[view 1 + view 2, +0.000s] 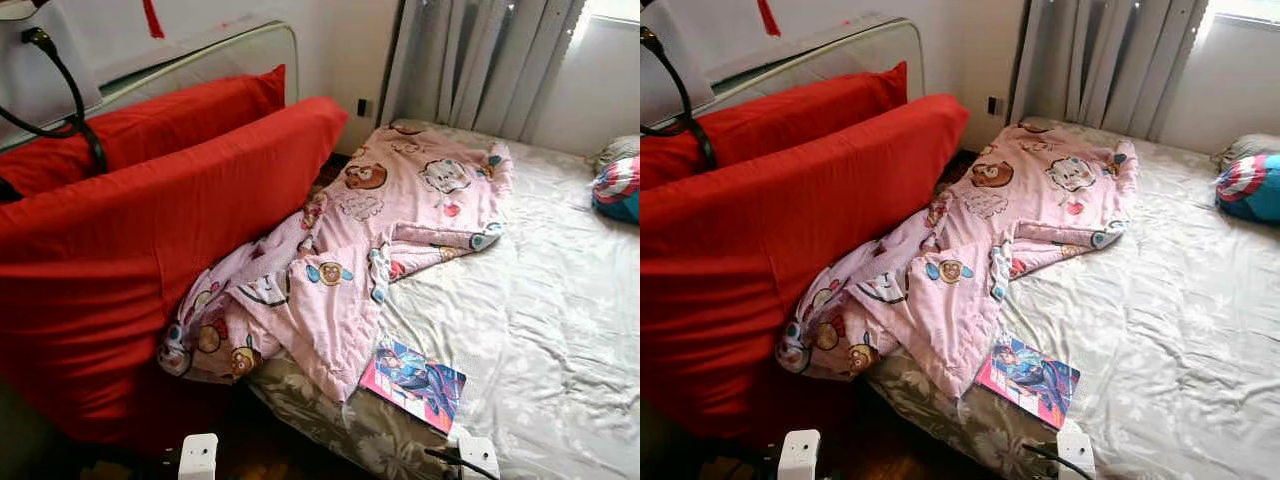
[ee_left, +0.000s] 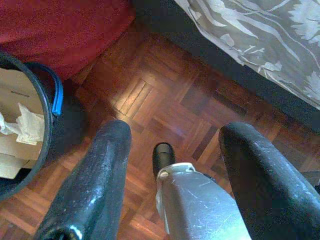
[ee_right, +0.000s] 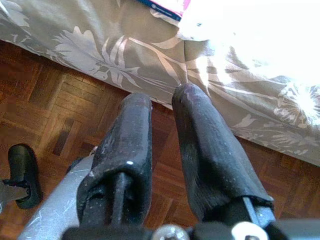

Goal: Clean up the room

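A pink blanket (image 1: 380,230) and book (image 1: 414,382) lie on the bed (image 1: 540,320). Left gripper (image 2: 172,142) fingers spread wide, empty; right gripper (image 3: 162,102) fingers nearly together, empty.

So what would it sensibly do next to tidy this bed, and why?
Probably reach the right gripper, which hangs low by the bed's edge, up to the comic book lying loose near the mattress corner. It is the closest stray item; the pink blanket lies crumpled beside it.
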You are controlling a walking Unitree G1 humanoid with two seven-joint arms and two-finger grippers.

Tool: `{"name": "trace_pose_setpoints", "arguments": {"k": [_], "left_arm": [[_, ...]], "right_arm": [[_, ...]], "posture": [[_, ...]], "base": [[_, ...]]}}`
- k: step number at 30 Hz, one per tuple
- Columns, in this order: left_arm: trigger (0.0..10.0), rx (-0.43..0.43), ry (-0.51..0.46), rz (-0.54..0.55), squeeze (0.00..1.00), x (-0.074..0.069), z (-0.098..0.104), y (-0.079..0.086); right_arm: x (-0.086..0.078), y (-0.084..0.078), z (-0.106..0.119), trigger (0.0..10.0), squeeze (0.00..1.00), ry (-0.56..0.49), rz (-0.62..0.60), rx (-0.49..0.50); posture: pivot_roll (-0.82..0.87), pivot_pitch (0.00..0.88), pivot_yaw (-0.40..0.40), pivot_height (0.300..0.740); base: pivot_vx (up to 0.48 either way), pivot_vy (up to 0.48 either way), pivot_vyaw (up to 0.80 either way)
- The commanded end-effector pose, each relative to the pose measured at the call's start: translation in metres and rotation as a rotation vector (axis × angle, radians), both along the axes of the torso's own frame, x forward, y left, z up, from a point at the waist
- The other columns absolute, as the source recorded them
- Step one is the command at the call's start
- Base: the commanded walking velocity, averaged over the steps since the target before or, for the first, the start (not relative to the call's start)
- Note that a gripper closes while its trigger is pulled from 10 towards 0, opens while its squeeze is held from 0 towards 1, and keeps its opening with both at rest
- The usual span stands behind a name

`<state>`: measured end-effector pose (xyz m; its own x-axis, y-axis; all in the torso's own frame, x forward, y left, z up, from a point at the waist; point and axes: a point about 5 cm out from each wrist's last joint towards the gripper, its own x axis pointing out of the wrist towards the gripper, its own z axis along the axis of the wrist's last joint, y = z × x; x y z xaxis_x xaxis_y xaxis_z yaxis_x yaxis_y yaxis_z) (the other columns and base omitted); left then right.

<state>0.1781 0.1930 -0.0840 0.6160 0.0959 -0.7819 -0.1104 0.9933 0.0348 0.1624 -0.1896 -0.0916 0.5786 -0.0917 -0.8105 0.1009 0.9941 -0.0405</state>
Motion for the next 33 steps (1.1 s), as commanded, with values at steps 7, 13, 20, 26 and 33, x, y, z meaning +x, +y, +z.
{"name": "trace_pose_setpoints", "arguments": {"k": [7,13,20,26,33], "left_arm": [[10.0,-0.048,-0.067,0.025,0.00,0.0210,0.0119,0.0094],[10.0,-0.048,-0.067,0.025,0.00,0.0210,0.0119,0.0094],[10.0,-0.048,-0.067,0.025,0.00,0.0210,0.0119,0.0094],[10.0,-0.048,-0.067,0.025,0.00,0.0210,0.0119,0.0094],[10.0,-0.004,-0.094,-0.059,0.00,0.0265,0.0159,0.0095]], "right_arm": [[0.0687,0.0074,0.0338,10.0,0.00,-0.156,-0.089,0.139],[0.0687,0.0074,0.0338,10.0,0.00,-0.156,-0.089,0.139],[0.0687,0.0074,0.0338,10.0,0.00,-0.156,-0.089,0.139],[0.0687,0.0074,0.0338,10.0,0.00,-0.156,-0.089,0.139],[0.0736,0.0098,0.0378,10.0,0.00,-0.195,-0.027,0.156]], "posture": [[0.02,0.000,-0.030,0.740],[0.02,0.000,-0.030,0.740],[0.02,0.000,-0.030,0.740],[0.02,0.000,-0.030,0.740],[0.01,0.000,-0.032,0.740]], "base": [[0.000,0.000,0.00],[0.000,0.000,0.00],[0.000,0.000,0.00],[0.000,0.000,0.00],[0.000,0.000,0.00]]}}
